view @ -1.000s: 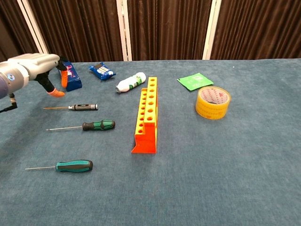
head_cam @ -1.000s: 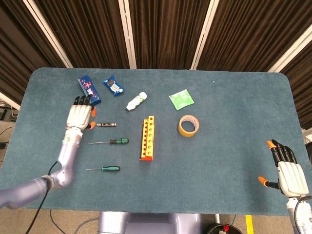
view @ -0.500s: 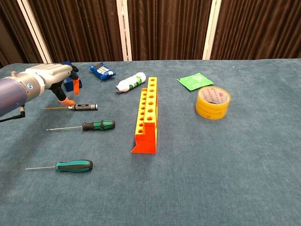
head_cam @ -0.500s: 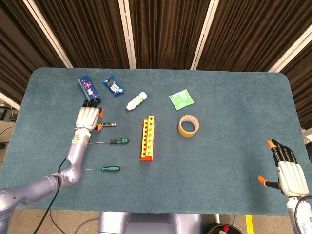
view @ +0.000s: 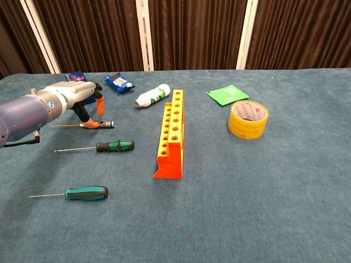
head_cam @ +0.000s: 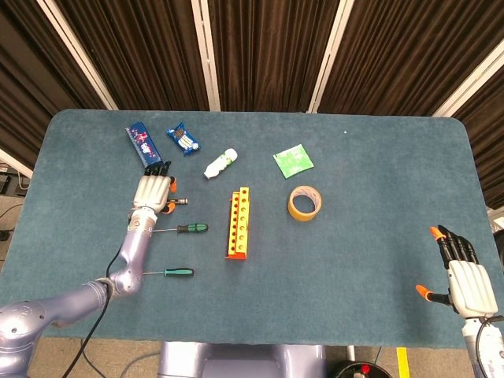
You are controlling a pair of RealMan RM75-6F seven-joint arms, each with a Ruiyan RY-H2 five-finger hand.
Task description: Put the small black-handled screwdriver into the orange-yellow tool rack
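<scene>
The left robot hand [view: 77, 101] hangs palm-down over the small black-handled screwdriver [view: 100, 125], its fingers apart and its orange fingertips [view: 89, 124] right at the tool's handle; whether they touch it cannot be told, and nothing is lifted, so the robot hand reads as released and set for a pinch from above. The screwdriver lies flat on the blue tabletop [view: 263, 192], handle toward three o'clock and thin blade toward nine o'clock, which suits a grasp across its length. Just below it, toward six o'clock in the chest view, lies a green-and-black screwdriver [view: 112, 146], and farther toward six o'clock a teal-handled screwdriver [view: 85, 192], both parallel and apart from it. At three o'clock of the robot hand stands the orange-yellow tool rack [view: 170, 135], its holes facing up, so the tool will likely need turning blade-down before it goes in. Beyond the robot hand toward twelve o'clock are a blue packet [head_cam: 142, 142] and a blue snack wrapper [view: 118, 83], with a white bottle [view: 152, 97] near the rack's far end. A green sachet [view: 227, 94] and a roll of yellow tape [view: 248, 119] sit past the rack. The right robot hand [head_cam: 463, 276] waits with fingers spread at the tabletop's near right edge, holding nothing.
</scene>
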